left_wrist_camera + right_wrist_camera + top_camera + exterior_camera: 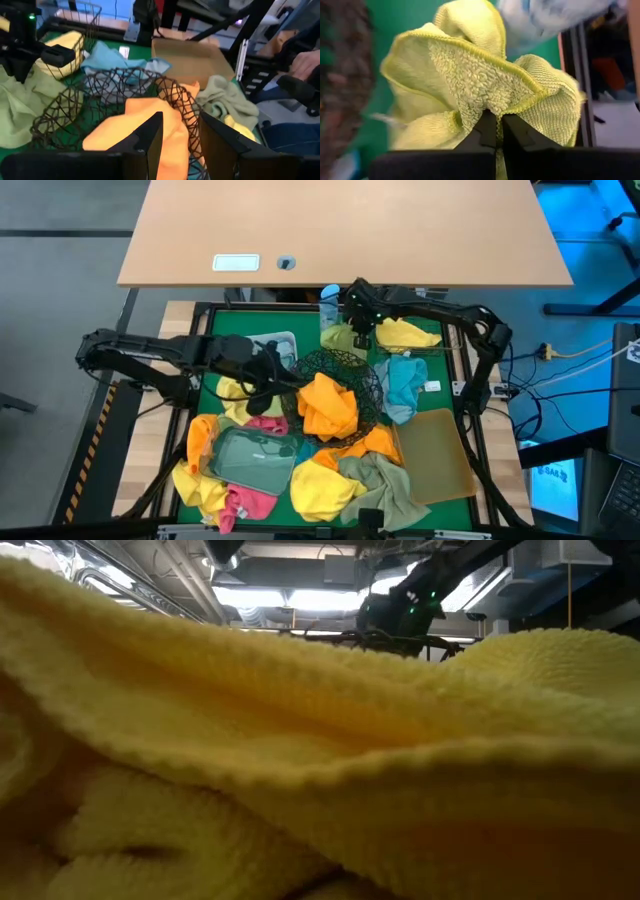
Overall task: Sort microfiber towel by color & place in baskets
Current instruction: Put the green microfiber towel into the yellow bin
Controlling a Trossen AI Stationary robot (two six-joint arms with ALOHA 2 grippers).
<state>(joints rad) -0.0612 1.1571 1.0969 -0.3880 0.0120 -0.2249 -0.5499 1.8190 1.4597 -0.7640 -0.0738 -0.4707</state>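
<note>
Nearest the front edge of the green mat lies a heap of towels: a yellow towel beside a grey-green towel, with a pink towel at the left corner. A clear plastic tray sits on top of that heap, left of centre. To the right lies the tan bin, flat against the mat's right side.

In the middle stands the round black wire bowl with an orange towel bulging out of it. The left gripper hangs just left of the bowl, its 2 fingers spread apart with nothing between them, the orange towel showing through the gap. A light blue towel lies on the bowl's right side.

Further back, the right gripper is down at the far edge of the bowl, its fingers pinched together on a lime green towel bunched up around them. Just right of it the square wire basket holds another yellow towel. A white tub sits behind the left gripper, and a blue-capped bottle stands at the back rim.
</note>
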